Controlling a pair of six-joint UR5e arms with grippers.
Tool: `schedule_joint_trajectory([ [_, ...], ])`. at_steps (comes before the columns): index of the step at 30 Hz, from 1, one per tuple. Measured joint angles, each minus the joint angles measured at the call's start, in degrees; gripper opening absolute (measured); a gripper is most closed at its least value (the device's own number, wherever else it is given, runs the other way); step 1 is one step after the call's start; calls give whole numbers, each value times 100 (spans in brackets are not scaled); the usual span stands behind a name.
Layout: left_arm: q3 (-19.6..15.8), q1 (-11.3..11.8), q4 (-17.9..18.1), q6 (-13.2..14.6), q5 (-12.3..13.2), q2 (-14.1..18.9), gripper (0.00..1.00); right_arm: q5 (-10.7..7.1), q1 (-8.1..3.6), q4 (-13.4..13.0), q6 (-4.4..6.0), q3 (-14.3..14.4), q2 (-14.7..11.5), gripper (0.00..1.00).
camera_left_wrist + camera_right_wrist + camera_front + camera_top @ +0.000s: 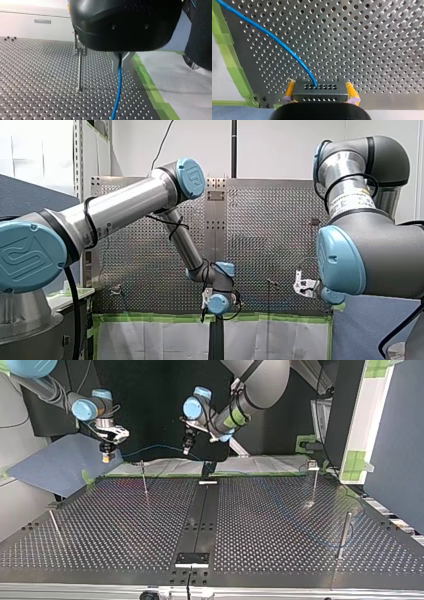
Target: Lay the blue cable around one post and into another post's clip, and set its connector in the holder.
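My right gripper (319, 88) is shut with its yellow pads on the two sides of a grey metal connector (319, 95). The blue cable (279, 43) leaves the connector's face and runs off over the perforated table. In the top view this gripper (106, 453) hangs above the table's far left corner. The cable (155, 449) spans in the air to my left gripper (186, 450). In the left wrist view my left gripper (120, 63) is shut on the cable (117, 92), which drops down toward the table. A thin post with a clip (79, 67) stands beside it.
Slim posts stand on the table (260, 525): one at the far left (144, 477), one with a clip at the far right (312, 482), one at the near right (344, 532), one at the near left (54, 522). A black rail (200, 515) runs down the middle. Green tape (150, 87) edges the table.
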Motion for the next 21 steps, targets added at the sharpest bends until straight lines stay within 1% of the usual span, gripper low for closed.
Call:
schedule_joint_trajectory([
  [3, 51, 42, -18, -2, 8, 0, 0, 3, -32, 42, 13, -46, 0, 0],
  [9, 104, 78, -31, -5, 29, 0, 0, 12, -105, 40, 40, -61, 0, 0],
  [15, 151, 132, -36, -4, 209, -3, 0, 23, -167, -29, 143, -89, 0, 0],
  [21, 253, 132, -120, -5, 325, -7, 0, 22, -214, -116, 181, -111, 3, 0],
])
